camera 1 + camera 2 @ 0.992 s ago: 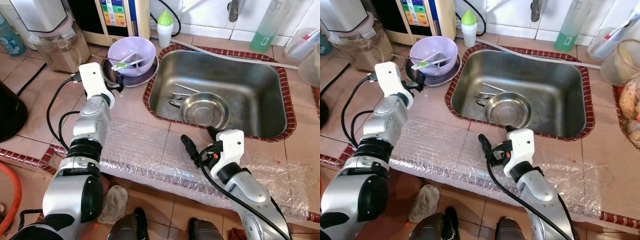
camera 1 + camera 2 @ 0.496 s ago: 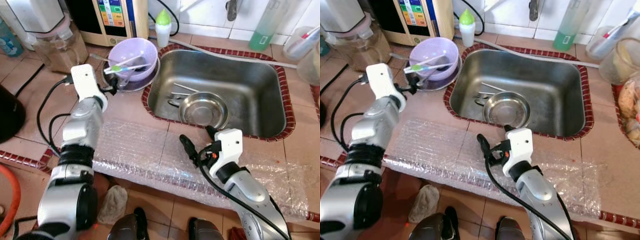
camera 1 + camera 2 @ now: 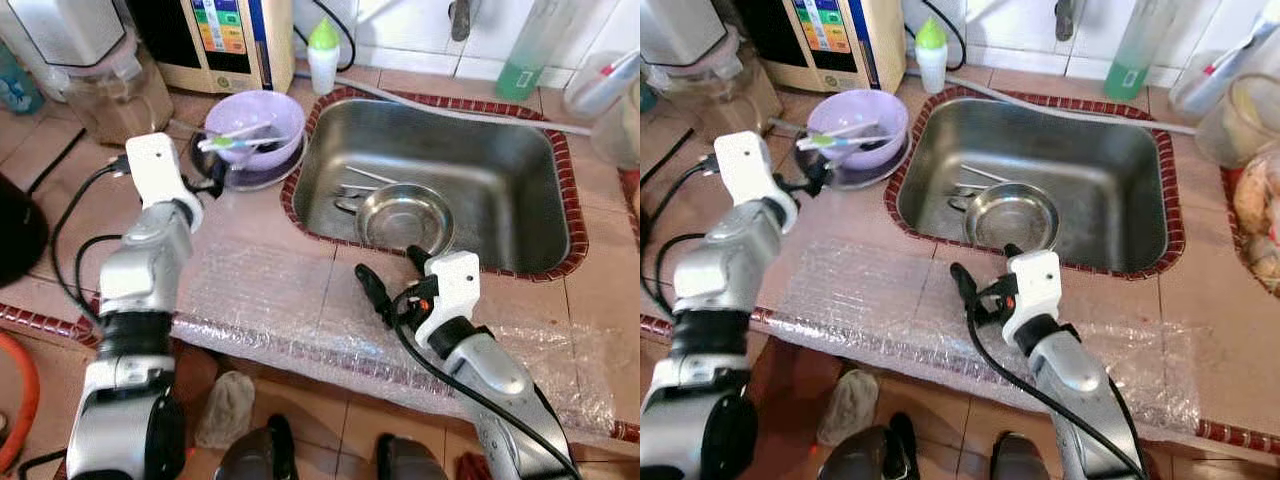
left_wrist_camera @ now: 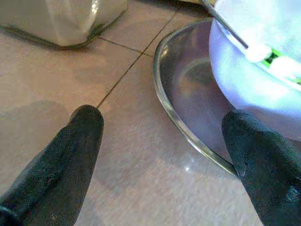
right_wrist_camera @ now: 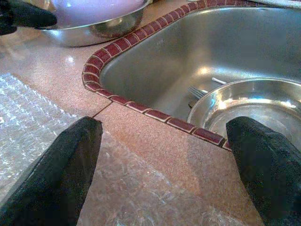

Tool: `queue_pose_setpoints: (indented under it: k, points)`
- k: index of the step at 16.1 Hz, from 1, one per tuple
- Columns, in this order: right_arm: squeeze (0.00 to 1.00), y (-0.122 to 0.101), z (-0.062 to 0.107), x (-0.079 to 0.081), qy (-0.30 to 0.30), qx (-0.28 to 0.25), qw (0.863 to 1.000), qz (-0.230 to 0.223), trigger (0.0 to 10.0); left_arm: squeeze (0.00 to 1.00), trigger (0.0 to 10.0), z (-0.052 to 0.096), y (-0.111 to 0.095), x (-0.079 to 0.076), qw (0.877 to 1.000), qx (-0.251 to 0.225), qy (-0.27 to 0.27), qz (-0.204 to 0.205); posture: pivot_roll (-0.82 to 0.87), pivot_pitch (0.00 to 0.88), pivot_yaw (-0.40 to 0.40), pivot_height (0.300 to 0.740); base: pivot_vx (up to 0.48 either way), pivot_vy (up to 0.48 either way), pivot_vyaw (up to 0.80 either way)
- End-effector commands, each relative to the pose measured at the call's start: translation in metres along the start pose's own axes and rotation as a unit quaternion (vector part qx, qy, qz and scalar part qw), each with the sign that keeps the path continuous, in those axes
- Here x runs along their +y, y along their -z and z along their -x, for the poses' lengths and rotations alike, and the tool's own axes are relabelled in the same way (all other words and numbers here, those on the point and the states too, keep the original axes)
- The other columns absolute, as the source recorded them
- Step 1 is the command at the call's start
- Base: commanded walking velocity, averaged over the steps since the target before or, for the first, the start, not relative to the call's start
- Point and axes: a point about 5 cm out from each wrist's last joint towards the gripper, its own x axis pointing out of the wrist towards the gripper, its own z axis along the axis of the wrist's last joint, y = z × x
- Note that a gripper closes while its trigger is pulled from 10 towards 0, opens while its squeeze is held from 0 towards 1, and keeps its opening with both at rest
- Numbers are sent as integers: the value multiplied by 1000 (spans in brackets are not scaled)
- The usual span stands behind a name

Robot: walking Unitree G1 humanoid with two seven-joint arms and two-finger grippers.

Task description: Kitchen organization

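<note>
Bubble wrap lies along the desk's front edge, and the right end effector hovers over it, fingers spread wide. Just beyond, a shiny steel bowl sits in the sink beside forks. Further left, the left end effector, jaws apart, straddles the rim of the steel plate carrying the lilac bowl.
</note>
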Motion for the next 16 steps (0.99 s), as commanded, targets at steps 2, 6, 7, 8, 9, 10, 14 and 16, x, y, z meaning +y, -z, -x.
queue_pose_setpoints:
  k: [2, 6, 7, 8, 9, 10, 14, 16]
  points:
    - [0, 13, -1, 3, -9, 27, 1000, -12, 10000, 0, 10000, 8, 8, 7, 1000, 24, -4, -5, -132, 169, 100, 740, 0, 0, 0]
    - [0, -1, -5, 11, -66, -10, 997, -25, 10000, 0, 10000, 24, 15, 12, 999, 46, -4, -11, -113, 160, 104, 740, 0, 0, 0]
    - [0, -7, -6, 14, -92, -22, 995, -34, 10000, 0, 10000, 29, 17, 13, 999, 53, -2, -12, -108, 159, 106, 740, 0, 0, 0]
    - [0, -8, -6, 14, -96, -24, 995, -34, 10000, 0, 10000, 30, 17, 13, 998, 54, -2, -13, -108, 159, 106, 740, 0, 0, 0]
    - [0, -14, -7, 17, -127, -35, 991, -34, 10000, 0, 10000, 36, 18, 13, 998, 61, 2, -14, -104, 156, 108, 740, 0, 0, 0]
    - [0, -16, -7, 18, -135, -38, 989, -39, 10000, 0, 10000, 38, 19, 13, 998, 62, 3, -14, -97, 155, 109, 740, 0, 0, 0]
    - [0, -20, -7, 24, -186, -37, 980, -51, 10000, 0, 10000, 52, 25, 7, 996, 82, 21, -16, -86, 150, 109, 740, 0, 0, 0]
    - [0, -20, -6, 26, -204, -33, 977, -52, 10000, 0, 10000, 60, 29, 4, 995, 90, 31, -15, -83, 148, 107, 740, 0, 0, 0]
